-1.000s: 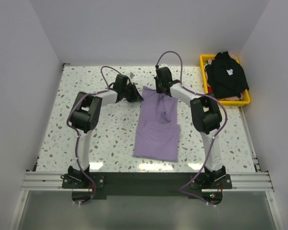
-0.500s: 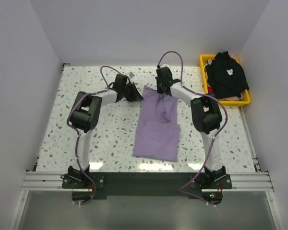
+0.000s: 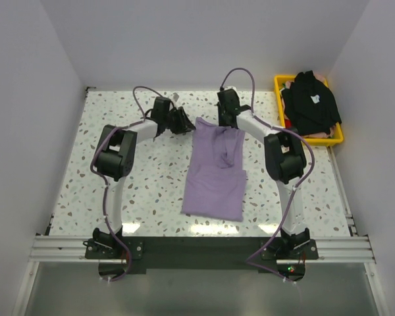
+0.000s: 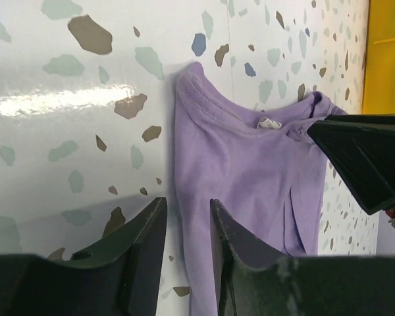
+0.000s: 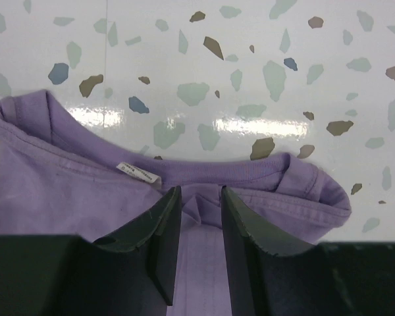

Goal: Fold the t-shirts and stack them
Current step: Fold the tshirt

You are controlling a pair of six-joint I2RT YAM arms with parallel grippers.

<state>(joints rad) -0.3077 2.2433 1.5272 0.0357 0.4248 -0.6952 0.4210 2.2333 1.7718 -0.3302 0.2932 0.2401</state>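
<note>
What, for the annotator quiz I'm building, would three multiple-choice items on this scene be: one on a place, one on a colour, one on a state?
1. Where is the black t-shirt? A: in the yellow basket; B: mid-table; C: on the floor.
2. What colour is the spread t-shirt on the table? A: red; B: lavender; C: white.
3. How do the right gripper jaws stand? A: shut on black cloth; B: out of view; C: apart over the collar.
Key: A, it lies heaped in the basket; B, both wrist views show lavender cloth; C, a gap shows between the fingers.

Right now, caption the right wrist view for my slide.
Right claw, parted, over the purple shirt collar on a speckled table.
</note>
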